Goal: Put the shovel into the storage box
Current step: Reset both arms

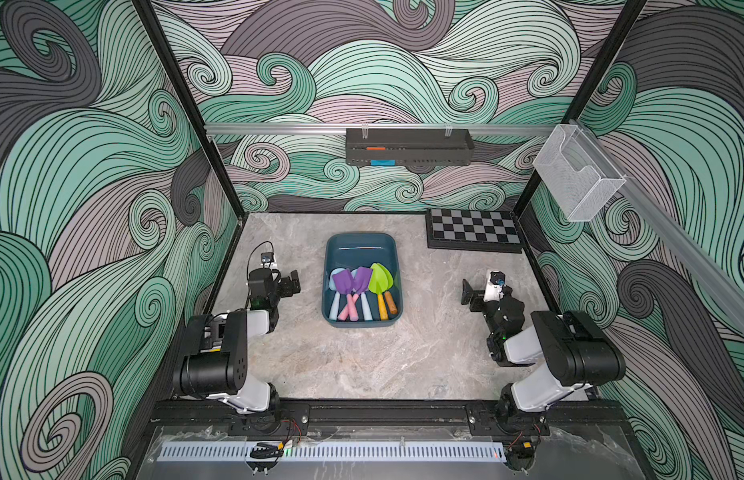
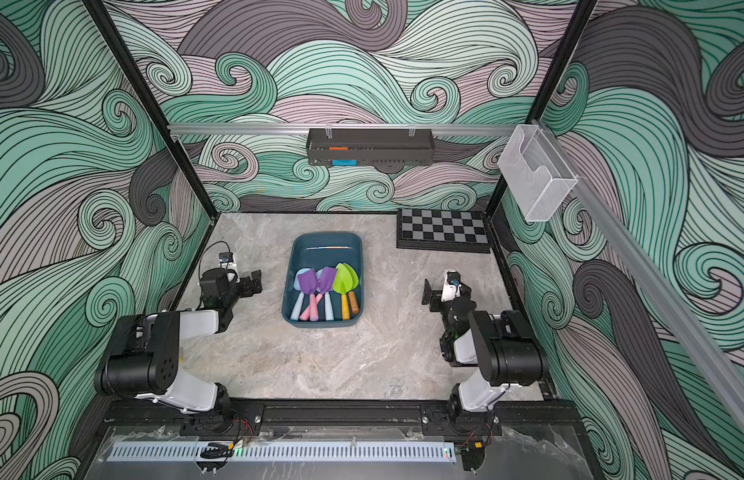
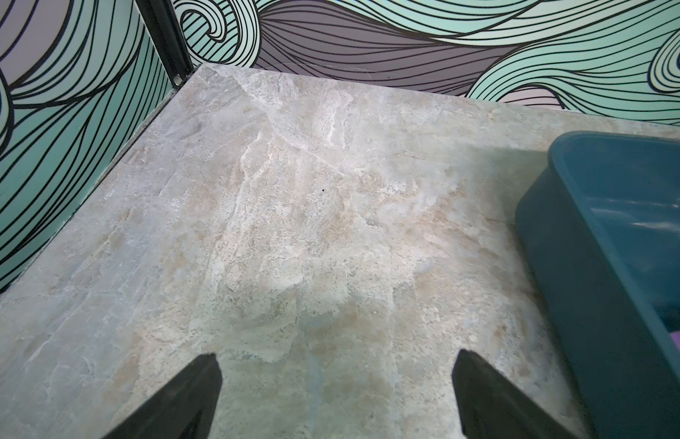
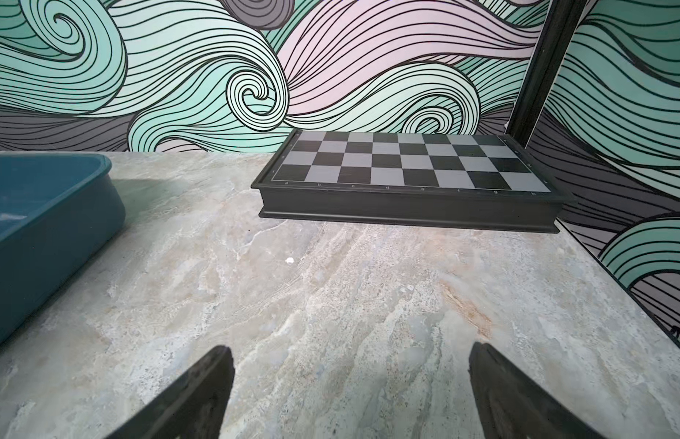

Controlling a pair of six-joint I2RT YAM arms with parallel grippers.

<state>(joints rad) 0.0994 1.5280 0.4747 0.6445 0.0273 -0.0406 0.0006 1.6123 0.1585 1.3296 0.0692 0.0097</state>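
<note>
Two grippers, and both empty! The left gripper point(image 3: 336, 355) has its jaws spread wide with only bare table point(image 3: 292, 213) showing between them. The right gripper point(image 4: 351, 346) matches it, jaws apart and nothing pinched.

Moving outward, in both top views each arm sits off to its own side of the storage box point(image 1: 362, 254). Neither arm touches its rim or reaches over it. The left wrist view catches one blue wall of the box just beside that gripper, and the right wrist view catches a rounded corner of it.

Now into the box itself: the shovels point(image 1: 363, 277) lie inside, bunched at the end nearer the robot. Their purple, green and pale blue blades overlap, and the handles point back toward the arms. I count about six, though the overlap makes that uncertain. The far end of the box is bare.

Beyond that, the table around the box shows no shovel anywhere, only the chessboard point(image 1: 474, 230) in the far corner. Small patches beneath the arms are hidden.

My read is that the job looks finished, or as good as. Every shovel in sight is already in the box, and neither gripper has anything left to drop.
</note>
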